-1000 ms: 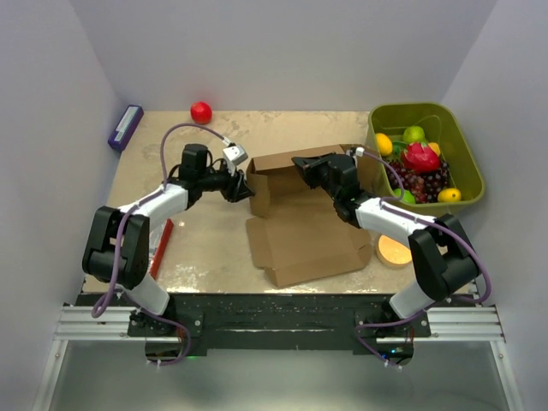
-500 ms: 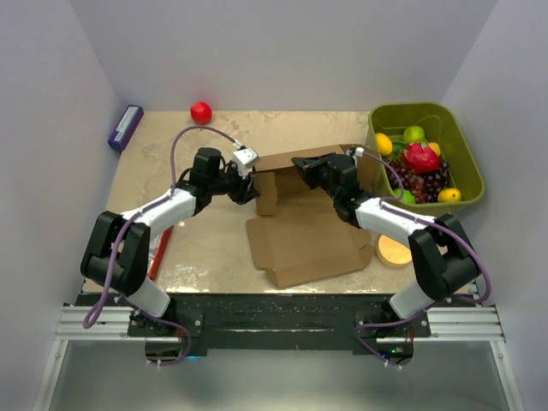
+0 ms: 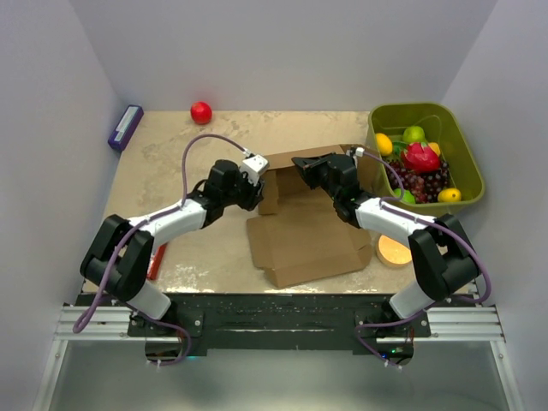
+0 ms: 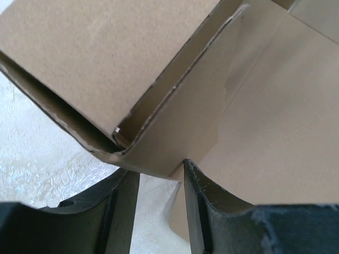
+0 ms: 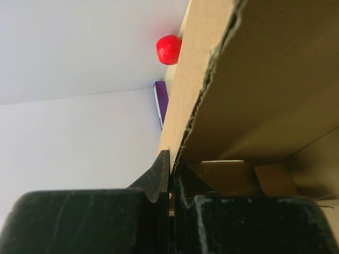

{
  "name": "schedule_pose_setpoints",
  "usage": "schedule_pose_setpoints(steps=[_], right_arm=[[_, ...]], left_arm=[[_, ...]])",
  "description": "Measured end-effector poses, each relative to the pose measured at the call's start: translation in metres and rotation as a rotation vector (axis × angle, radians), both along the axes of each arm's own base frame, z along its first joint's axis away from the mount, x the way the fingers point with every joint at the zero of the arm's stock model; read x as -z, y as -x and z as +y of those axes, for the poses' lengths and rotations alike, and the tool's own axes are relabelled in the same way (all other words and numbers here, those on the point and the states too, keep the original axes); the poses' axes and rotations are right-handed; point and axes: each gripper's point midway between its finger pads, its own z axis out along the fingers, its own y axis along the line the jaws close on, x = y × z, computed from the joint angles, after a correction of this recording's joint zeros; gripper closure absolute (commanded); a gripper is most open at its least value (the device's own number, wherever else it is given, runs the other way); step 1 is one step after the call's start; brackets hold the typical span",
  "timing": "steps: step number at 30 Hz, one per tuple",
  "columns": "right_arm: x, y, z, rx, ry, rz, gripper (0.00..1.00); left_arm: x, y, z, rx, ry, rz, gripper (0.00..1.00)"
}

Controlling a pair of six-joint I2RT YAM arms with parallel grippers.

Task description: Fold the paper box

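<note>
The brown paper box (image 3: 304, 235) lies mid-table, its lid flat toward the near edge and its back and left walls raised. My left gripper (image 3: 254, 189) is open at the box's left wall; in the left wrist view the folded corner (image 4: 132, 143) sits just above the gap between the fingers (image 4: 201, 211). My right gripper (image 3: 301, 163) is shut on the top edge of the box's back wall; in the right wrist view the fingertips (image 5: 164, 164) pinch the cardboard edge (image 5: 212, 69).
A green bin (image 3: 425, 154) full of fruit stands at the back right. A red ball (image 3: 200, 111) and a purple block (image 3: 125, 126) lie at the back left. A red tool (image 3: 157, 257) lies at the left, an orange disc (image 3: 394, 250) at the right.
My left gripper has moved right, from beside the box's left wall up against it. The right gripper has stayed on the back wall.
</note>
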Motion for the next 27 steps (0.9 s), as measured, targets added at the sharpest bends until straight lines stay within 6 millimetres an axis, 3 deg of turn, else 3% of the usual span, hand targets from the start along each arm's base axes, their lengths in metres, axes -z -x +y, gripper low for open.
schedule_pose_setpoints(steps=[11, 27], right_arm=[[0.001, 0.001, 0.0, 0.0, -0.003, -0.001, 1.0], [0.001, 0.001, -0.001, 0.012, -0.005, -0.004, 1.0]], left_arm=[[0.003, 0.002, 0.006, -0.135, 0.045, -0.071, 0.58], [0.0, -0.009, -0.001, -0.147, 0.101, -0.167, 0.57]])
